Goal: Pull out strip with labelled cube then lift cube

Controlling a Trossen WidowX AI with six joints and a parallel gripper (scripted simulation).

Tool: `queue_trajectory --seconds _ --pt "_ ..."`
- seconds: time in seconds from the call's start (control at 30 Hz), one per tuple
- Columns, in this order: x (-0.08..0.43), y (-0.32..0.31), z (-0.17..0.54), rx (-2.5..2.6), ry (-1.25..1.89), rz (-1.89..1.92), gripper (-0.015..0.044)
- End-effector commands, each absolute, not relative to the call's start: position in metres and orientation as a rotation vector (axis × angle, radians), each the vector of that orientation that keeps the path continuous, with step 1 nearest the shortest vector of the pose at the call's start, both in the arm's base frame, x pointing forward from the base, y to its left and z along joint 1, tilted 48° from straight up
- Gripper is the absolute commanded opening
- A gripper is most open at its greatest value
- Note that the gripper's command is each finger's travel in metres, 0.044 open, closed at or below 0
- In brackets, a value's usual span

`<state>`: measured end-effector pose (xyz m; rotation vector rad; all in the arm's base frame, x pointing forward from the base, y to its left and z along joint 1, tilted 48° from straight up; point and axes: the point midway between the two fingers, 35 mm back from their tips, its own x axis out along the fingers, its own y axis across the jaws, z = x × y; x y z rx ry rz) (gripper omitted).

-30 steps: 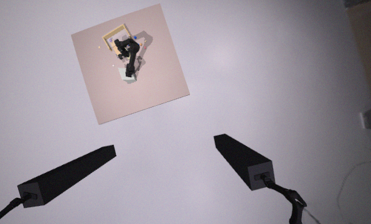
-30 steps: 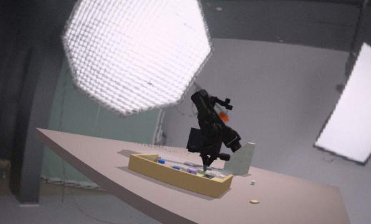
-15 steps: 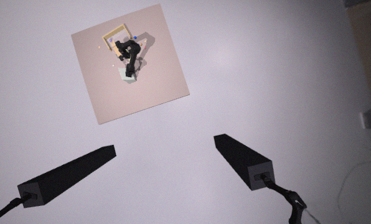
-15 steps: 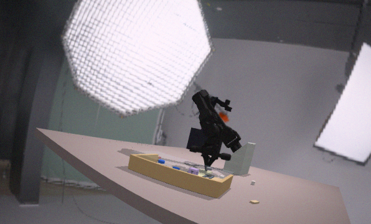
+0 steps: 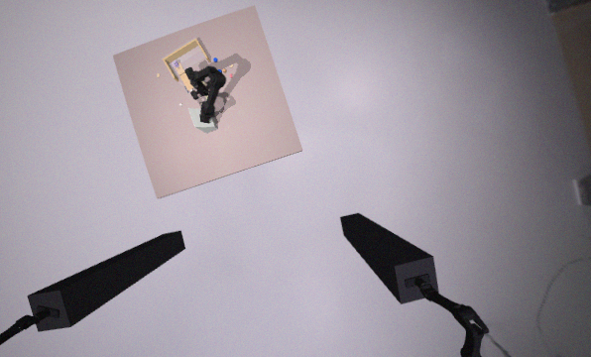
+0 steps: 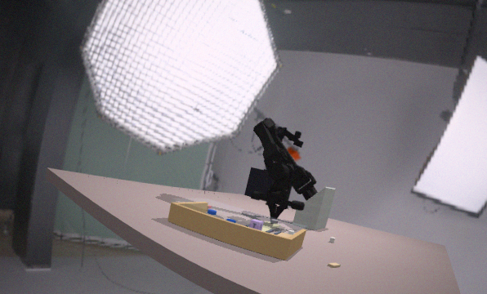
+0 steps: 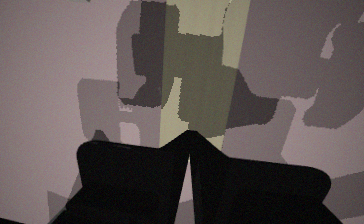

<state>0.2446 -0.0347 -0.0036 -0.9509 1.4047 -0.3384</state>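
My gripper (image 6: pixel 274 217) (image 7: pixel 191 135) is shut with nothing between its fingertips. It points down at the pale yellow-green strip (image 7: pixel 198 15), which runs away from the fingertips in the wrist view, under the arm's shadow. Whether the tips touch it I cannot tell. A tan strip (image 5: pixel 188 83) lies left of the arm in the top view, with a dark line across it. A purple cube (image 5: pixel 177 63) (image 6: pixel 256 224) with darker marks sits inside the wooden frame near its left corner. Which strip bears it is too small to tell.
The wooden frame (image 5: pixel 181 50) (image 6: pixel 227 234) has walls on three sides and opens towards the arm. A grey-green wedge (image 5: pixel 203 127) (image 6: pixel 323 210) stands by the arm's base. Blue pieces (image 5: pixel 215 59) (image 6: pixel 212 211), a small white cube (image 5: pixel 180 104) (image 6: pixel 332 240) and a flat tan piece (image 5: pixel 158 75) (image 6: pixel 333 265) lie around.
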Motion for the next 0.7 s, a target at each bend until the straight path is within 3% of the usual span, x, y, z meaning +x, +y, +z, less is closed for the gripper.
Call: queue_trajectory --seconds 0.0,0.5,0.67 --pt "0.234 -0.042 -0.005 -0.960 1.425 -0.344 0.0000" --pt "0.233 -0.007 0.024 -0.958 1.425 -0.343 0.0000" --pt "0.256 0.001 0.022 -0.859 1.388 -0.424 0.0131"
